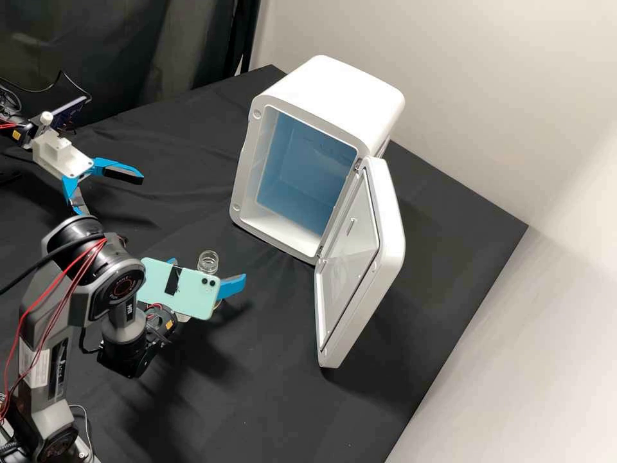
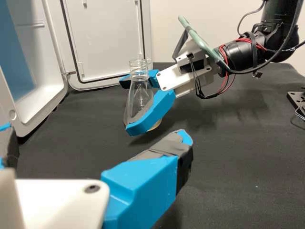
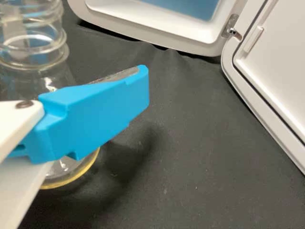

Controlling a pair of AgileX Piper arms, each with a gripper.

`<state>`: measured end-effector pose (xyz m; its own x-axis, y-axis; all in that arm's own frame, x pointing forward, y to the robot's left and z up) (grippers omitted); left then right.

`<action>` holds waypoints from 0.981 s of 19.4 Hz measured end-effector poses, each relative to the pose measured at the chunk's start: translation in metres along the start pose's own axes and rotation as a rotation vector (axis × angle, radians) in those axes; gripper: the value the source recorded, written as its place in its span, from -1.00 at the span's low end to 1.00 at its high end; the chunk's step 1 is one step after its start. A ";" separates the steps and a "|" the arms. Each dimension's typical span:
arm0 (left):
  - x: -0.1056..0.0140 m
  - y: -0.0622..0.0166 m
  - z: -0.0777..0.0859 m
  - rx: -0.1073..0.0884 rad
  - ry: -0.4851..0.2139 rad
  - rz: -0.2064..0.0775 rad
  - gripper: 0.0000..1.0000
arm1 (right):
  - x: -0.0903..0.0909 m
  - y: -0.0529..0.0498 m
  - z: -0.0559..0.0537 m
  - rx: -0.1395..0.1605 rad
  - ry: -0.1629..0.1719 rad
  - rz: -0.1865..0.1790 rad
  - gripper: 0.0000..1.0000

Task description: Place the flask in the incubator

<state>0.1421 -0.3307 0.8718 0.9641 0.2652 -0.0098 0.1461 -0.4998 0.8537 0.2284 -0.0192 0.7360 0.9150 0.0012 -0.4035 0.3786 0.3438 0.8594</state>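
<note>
Nearest in the high view, my right jaws are pinching the flask (image 1: 207, 260), with a blue finger (image 2: 147, 112) pressing on each side of its clear glass cone. The flask is standing upright with its base touching the black bench (image 1: 257, 399), sitting outside the incubator (image 1: 334, 96) at about 8 o'clock from it. A mint-green phone (image 1: 183, 289) is riding on my right wrist, just beside the flask's neck. Farther on, the incubator's white door (image 1: 379, 257) is hanging wide open at 4 o'clock from the opening, and the blue interior is facing the flask. At 10 o'clock from the flask and well apart from it, my left jaws are hovering above the bench, spread wide and gripping nothing.
</note>
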 end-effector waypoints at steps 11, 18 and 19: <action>0.000 0.0000 0.000 0.000 0.000 0.000 1.00 | 0.003 -0.007 0.001 -0.051 -0.032 -0.019 1.00; 0.000 0.0000 0.000 0.000 0.002 0.000 1.00 | 0.003 -0.008 0.002 -0.048 -0.039 -0.024 1.00; 0.000 0.0000 0.000 0.000 0.002 0.000 1.00 | 0.003 -0.008 0.002 -0.041 -0.039 -0.024 1.00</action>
<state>0.1418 -0.3305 0.8721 0.9637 0.2667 -0.0083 0.1456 -0.4995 0.8540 0.2286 -0.0239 0.7286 0.9108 -0.0439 -0.4105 0.3951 0.3813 0.8358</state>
